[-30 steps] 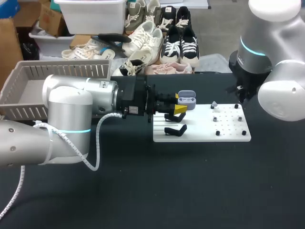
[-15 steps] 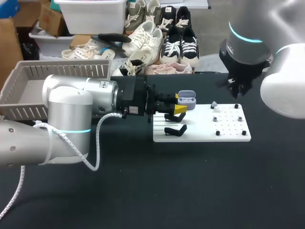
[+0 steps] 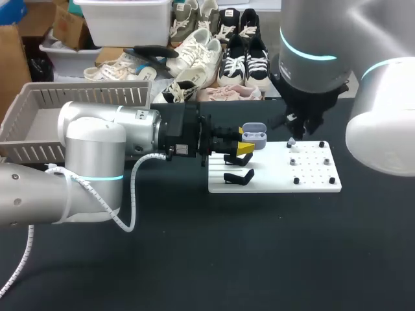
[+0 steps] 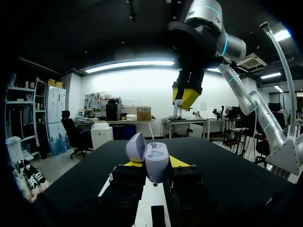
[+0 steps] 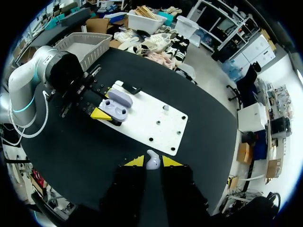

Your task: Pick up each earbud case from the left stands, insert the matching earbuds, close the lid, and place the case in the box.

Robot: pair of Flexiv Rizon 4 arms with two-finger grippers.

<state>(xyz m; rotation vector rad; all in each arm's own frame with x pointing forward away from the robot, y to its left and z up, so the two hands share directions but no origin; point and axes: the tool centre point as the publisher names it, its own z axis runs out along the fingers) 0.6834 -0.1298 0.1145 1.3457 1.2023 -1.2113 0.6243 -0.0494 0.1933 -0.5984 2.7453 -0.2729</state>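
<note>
A lilac earbud case with its lid up sits between the yellow fingertips of my left gripper, which is shut on it above the left end of the white board. In the left wrist view the case stands upright in that gripper, and my right gripper hangs ahead of it and higher. The right gripper is shut on a small white earbud high above the table. In the head view it is over the board's far edge. Another earbud rests on a peg.
Two black stands are at the board's left end, under and beside my left gripper. Several black pegs dot its right half. A grey basket stands at the table's far left. Shoes lie beyond the far edge.
My right arm has swung left from the table's right side to over the board's far edge, closer to the case. The left arm and the case have stayed still.
</note>
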